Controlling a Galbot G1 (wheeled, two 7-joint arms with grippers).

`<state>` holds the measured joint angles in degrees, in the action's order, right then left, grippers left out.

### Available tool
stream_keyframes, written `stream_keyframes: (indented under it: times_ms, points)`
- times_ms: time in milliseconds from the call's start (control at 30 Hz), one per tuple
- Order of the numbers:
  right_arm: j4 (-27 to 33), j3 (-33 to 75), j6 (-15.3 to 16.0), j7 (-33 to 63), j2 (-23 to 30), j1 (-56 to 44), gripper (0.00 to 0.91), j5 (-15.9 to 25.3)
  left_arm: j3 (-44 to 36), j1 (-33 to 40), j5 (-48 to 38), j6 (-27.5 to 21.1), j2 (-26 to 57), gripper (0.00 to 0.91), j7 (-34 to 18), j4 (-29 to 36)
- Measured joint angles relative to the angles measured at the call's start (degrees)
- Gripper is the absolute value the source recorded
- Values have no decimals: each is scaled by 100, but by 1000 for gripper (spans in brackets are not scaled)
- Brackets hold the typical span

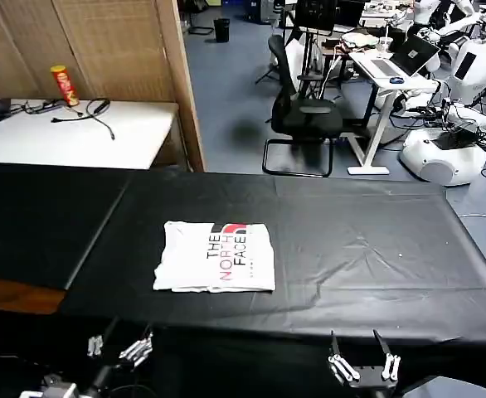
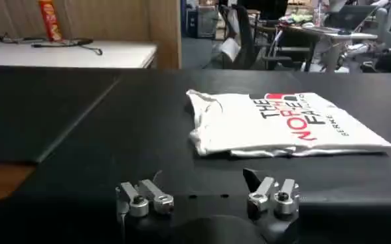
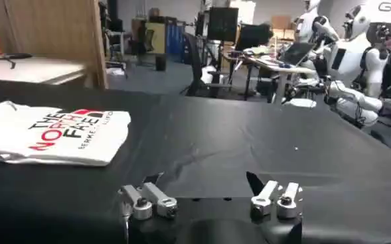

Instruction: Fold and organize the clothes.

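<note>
**Inspector A:** Location of the garment?

**Inspector B:** The T-shirt (image 1: 216,257) lies folded into a compact rectangle on the black-covered surface (image 1: 367,249), left of centre in the head view. Black lettering and the red mark face up. Edges look roughly squared; the layers show at the near edge in the left wrist view (image 2: 281,122).

**Inspector A:** Left end effector?

**Inspector B:** The left end effector (image 1: 120,348) sits at the near edge of the surface, toward the robot's left, well apart from the T-shirt. Fingers are spread, nothing between them; confirmed from its own wrist camera (image 2: 208,199).

**Inspector A:** Right end effector?

**Inspector B:** The right end effector (image 1: 361,365) is at the near edge on the robot's right, also clear of the garment. Fingers parted, holding nothing (image 3: 210,199). The T-shirt (image 3: 52,132) appears off to one side in that view, flat on the cloth.

**Inspector A:** Surroundings?

**Inspector B:** A white table (image 1: 77,137) stands behind at left, bearing a red-and-yellow canister (image 1: 64,85) and a black cable (image 1: 94,112).
</note>
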<state>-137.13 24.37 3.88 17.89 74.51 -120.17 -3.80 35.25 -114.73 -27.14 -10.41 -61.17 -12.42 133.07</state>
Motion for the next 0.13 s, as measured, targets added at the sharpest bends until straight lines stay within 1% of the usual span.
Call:
stream_keyframes:
  times_ms: [133]
  points:
    - [-10,0,-5,-5,0,-13,878,2,37,4,1,4,-2,878,11,12]
